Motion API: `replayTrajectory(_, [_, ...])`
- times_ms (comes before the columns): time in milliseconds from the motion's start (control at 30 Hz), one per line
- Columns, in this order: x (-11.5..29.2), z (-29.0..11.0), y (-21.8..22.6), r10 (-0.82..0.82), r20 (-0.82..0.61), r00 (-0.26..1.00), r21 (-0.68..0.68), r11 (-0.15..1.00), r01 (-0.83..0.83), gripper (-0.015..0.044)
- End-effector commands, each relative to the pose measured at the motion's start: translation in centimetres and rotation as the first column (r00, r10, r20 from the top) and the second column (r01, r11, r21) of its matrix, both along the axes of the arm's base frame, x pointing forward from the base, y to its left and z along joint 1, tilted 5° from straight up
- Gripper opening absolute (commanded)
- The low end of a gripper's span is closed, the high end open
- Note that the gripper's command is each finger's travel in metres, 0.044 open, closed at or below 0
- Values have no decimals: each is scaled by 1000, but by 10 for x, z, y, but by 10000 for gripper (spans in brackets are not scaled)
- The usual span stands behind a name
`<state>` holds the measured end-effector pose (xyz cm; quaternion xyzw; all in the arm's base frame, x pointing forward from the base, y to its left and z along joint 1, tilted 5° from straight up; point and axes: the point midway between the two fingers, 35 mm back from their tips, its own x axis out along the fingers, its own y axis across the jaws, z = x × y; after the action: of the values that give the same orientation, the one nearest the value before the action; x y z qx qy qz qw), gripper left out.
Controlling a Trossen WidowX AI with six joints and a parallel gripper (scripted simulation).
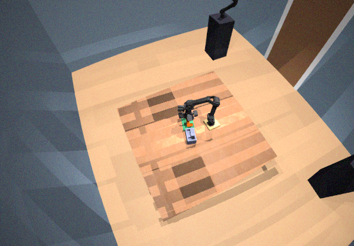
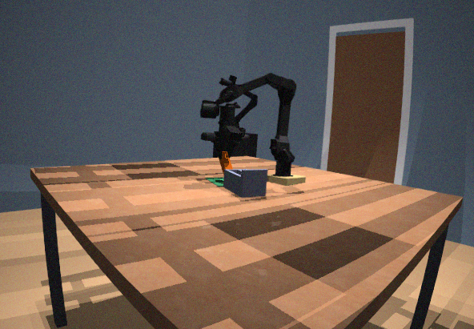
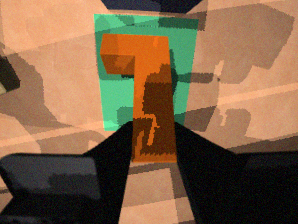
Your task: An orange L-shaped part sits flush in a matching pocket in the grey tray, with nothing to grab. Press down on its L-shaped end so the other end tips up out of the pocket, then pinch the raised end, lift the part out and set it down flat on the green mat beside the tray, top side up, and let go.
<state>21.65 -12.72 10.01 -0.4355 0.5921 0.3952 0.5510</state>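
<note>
My gripper (image 3: pixel 152 126) is shut on the straight end of the orange L-shaped part (image 3: pixel 145 90). The part hangs steeply from the fingers over the green mat, with its L-shaped end lowest, close to the mat. In the exterior view the part (image 2: pixel 225 161) stands almost upright just behind the grey tray (image 2: pixel 246 182), with the mat (image 2: pixel 215 180) under it. In the top view the part (image 1: pixel 189 124) shows below the gripper (image 1: pixel 188 118), over the mat (image 1: pixel 185 125). The tray's pocket is empty.
The arm's tan base plate (image 1: pixel 211 124) lies to the right of the tray. A black pedestal with a second arm (image 1: pixel 219 35) stands beyond the table. A black box (image 1: pixel 333 179) stands at the right edge.
</note>
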Motion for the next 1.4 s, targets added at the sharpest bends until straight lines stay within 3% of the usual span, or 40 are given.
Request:
replayTrajectory(0, [-2, -7, 0, 4, -8, 1000, -2, 1000, -4, 0])
replayTrajectory(800, [-2, -15, 0, 0, -5, 1000, 3, 1000, 0, 0])
replayTrajectory(1133, [-2, -13, 0, 0, -5, 1000, 3, 1000, 0, 263])
replayTrajectory(1300, [2, 22, 1, 2, -6, 1000, 1, 1000, -2, 394])
replayTrajectory(1367, [2, 44, 2, 3, -7, 1000, 0, 1000, -3, 400])
